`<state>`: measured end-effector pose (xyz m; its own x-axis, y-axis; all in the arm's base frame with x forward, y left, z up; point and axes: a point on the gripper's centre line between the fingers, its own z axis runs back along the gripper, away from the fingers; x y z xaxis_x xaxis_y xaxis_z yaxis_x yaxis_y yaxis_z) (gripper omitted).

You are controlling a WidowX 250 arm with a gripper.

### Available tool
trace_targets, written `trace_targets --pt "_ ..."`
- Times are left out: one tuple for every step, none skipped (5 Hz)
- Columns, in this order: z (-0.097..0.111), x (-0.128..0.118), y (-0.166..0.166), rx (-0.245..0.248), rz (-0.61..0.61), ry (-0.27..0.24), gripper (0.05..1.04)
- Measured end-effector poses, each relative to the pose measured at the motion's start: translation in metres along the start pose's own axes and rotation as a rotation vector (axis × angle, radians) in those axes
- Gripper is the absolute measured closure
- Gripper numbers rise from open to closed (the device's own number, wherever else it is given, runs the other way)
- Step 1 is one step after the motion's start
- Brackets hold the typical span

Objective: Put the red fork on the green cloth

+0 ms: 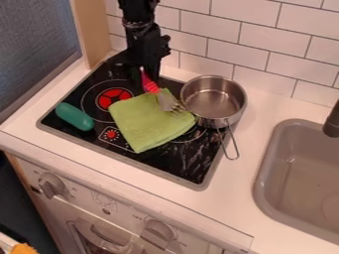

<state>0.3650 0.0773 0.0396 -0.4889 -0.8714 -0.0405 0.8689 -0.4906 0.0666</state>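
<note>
At the back of the stovetop, the black gripper (148, 79) points down just behind the green cloth (147, 127), shut on the handle of the red fork (150, 85). The fork slants down to the right, its metal head over the cloth's upper right part, close to the pot. Whether the tines touch the cloth I cannot tell. The cloth lies spread at a slant across the middle of the black stovetop.
A steel pot (213, 99) stands right beside the cloth, its wire handle toward the front. On the stovetop's left lies a teal oblong object (75, 116). Behind is a tiled wall (252, 44); at the right, a grey sink (263, 178) with a dark faucet (332, 121).
</note>
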Motion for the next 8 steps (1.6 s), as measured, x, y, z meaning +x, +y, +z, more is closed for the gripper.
trace_targets --pt "-0.007 -0.005 -0.004 -0.002 -0.077 -0.027 0.691" --pt "-0.011 -0.006 -0.001 0.027 -0.124 -0.032 0.691" --pt "-0.017 0.000 -0.003 0.028 -0.140 -0.040 0.603" --pt "-0.020 0.004 -0.005 0.032 -0.141 -0.055 0.306" --pt "-0.020 0.004 -0.005 0.035 -0.150 -0.057 0.083" --pt "-0.021 0.007 -0.007 0.035 -0.151 -0.067 0.078" --pt "0.002 0.002 -0.009 0.034 -0.176 -0.016 0.084" --pt "0.028 0.002 -0.008 0.058 -0.207 0.026 0.084"
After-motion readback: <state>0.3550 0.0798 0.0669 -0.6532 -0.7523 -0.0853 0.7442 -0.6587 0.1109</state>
